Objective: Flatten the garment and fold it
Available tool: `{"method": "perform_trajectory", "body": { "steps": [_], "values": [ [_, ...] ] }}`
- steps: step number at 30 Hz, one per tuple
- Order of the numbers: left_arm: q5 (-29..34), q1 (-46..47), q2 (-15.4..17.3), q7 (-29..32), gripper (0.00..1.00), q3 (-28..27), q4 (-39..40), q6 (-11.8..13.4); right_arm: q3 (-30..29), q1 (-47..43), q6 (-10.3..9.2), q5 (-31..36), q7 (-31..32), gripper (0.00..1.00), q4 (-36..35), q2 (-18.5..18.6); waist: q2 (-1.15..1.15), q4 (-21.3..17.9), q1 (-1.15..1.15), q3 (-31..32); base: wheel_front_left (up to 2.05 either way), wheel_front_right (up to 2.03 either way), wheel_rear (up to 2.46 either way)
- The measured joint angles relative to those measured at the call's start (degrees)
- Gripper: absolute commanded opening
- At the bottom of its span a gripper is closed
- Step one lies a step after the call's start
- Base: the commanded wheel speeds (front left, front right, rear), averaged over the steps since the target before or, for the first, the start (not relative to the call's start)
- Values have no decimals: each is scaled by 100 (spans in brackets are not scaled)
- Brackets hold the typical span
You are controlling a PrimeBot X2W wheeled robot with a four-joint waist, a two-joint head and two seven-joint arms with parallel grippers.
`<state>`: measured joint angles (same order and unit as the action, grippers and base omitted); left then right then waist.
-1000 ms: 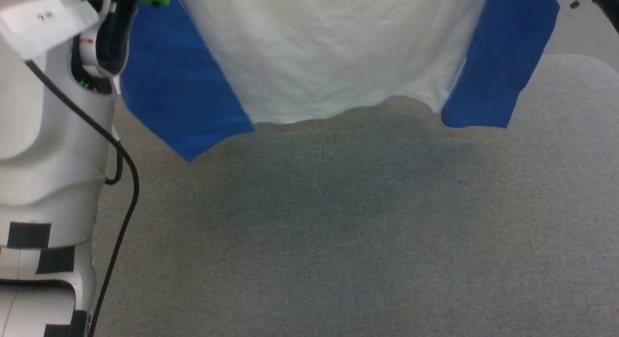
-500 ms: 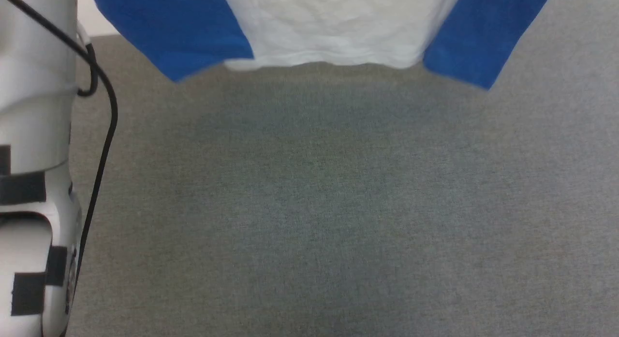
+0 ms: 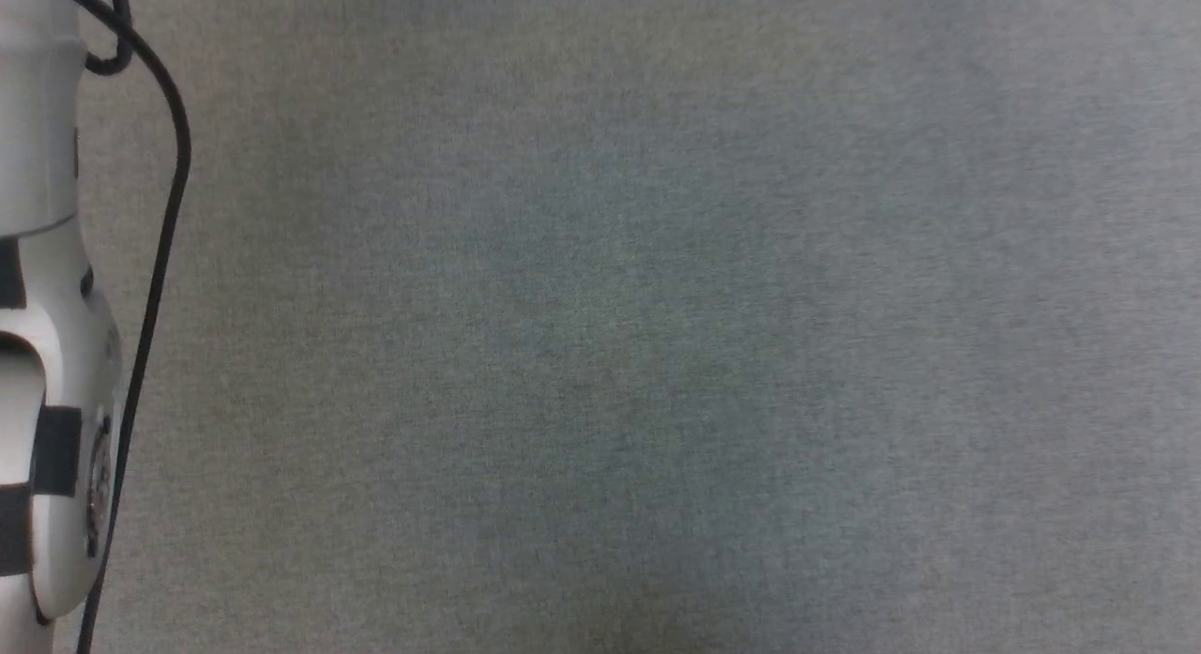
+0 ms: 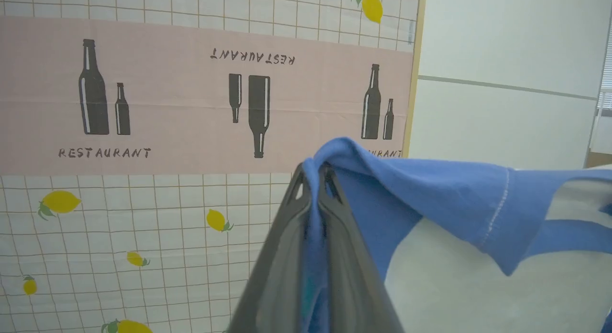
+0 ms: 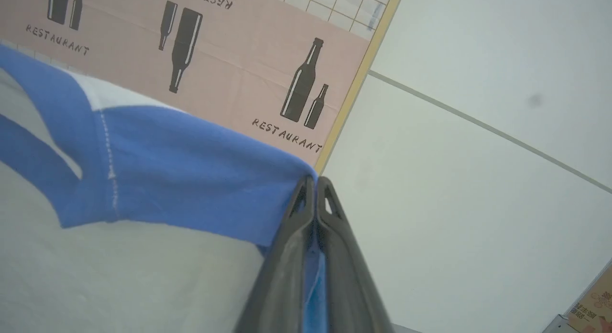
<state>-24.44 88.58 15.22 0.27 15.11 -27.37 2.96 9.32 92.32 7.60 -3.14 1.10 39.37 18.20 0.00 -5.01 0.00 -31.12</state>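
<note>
Head view: grey woven covering of the table (image 3: 657,354) spans the picture, and no edge or corner of it can be made out. A pale forearm (image 3: 38,260) with a black cable (image 3: 159,241) stands at the robot's left side. The surface is judged to be the laying area for the flattening step.

Left wrist view: the left pincer (image 4: 313,173) has its two dark fingers pressed together on a fold of blue cloth at one upper corner of the garment (image 4: 430,189). The cloth bulges over the fingertips and runs off toward the other arm, with the white body hanging below the blue band. Behind it are a printed hanging (image 4: 143,108) with bottles and lemons and a plain wall (image 4: 502,60). The pincer therefore points outward at height, not down at the table.

Right wrist view: the right pincer (image 5: 315,182) is likewise shut, pinching the opposite blue corner of the garment. The blue band stretches away from its tips with little sag. A cardboard box (image 5: 593,304) sits at the lower right.

Judgement: the garment hangs in the air between the two pincers, apart from the table. Holding both upper corners apart lets the weight of the cloth pull the body straight, so that it can be laid down without creases. Unequal lowering could set it down skewed.
</note>
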Motion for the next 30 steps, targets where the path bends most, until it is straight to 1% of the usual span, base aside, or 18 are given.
{"method": "perform_trajectory", "body": {
  "steps": [5, 9, 12, 15, 19, 22, 25, 27, 30],
  "values": [
    [34, 21, 1, -248, 0, 40, -135, -138, 49, 29, 0, 5, -238, 0, 168, 65, 0, 83, 0, -336, 0, 0, 0],
    [13, -13, 44, -359, 0, 73, -142, -308, 192, -20, 0, -131, -372, 0, 180, 164, 0, 145, 1, -577, 0, 0, 0],
    [-51, -140, 118, -391, 0, 75, -56, -446, 390, -225, 0, -361, -421, 0, 81, 271, 0, 208, 1, -679, 0, 0, 0],
    [-205, -380, 216, -325, 0, 103, 90, -578, 601, -516, 0, -720, -405, 0, -170, 356, 0, 258, 1, -653, 0, 0, 0],
    [-316, -878, 427, -180, 0, 137, 508, -702, 911, -1014, 0, -1236, -229, 0, -816, 622, 0, 278, 1, -501, 0, 0, 0],
    [-414, -1290, 552, -74, 0, 118, 1010, -728, 967, -1449, 0, -1604, -22, 0, -1466, 928, 0, 293, 1, -374, 0, 0, 0],
    [-603, -1800, 627, 20, 0, 97, 1615, -721, 797, -1962, 0, -1892, 183, 0, -2136, 1250, 0, 322, 0, -243, 0, 0, 0],
    [-682, -2253, 642, 92, 0, 104, 2062, -676, 576, -2406, 0, -2033, 339, 0, -2588, 1435, 0, 344, 0, -143, 0, 0, 0],
    [-765, -2970, 646, 124, 0, 125, 2616, -564, 157, -3144, 0, -2164, 494, 0, -3110, 1552, 0, 372, 0, 16, 0, 0, 0]
  ]
}}
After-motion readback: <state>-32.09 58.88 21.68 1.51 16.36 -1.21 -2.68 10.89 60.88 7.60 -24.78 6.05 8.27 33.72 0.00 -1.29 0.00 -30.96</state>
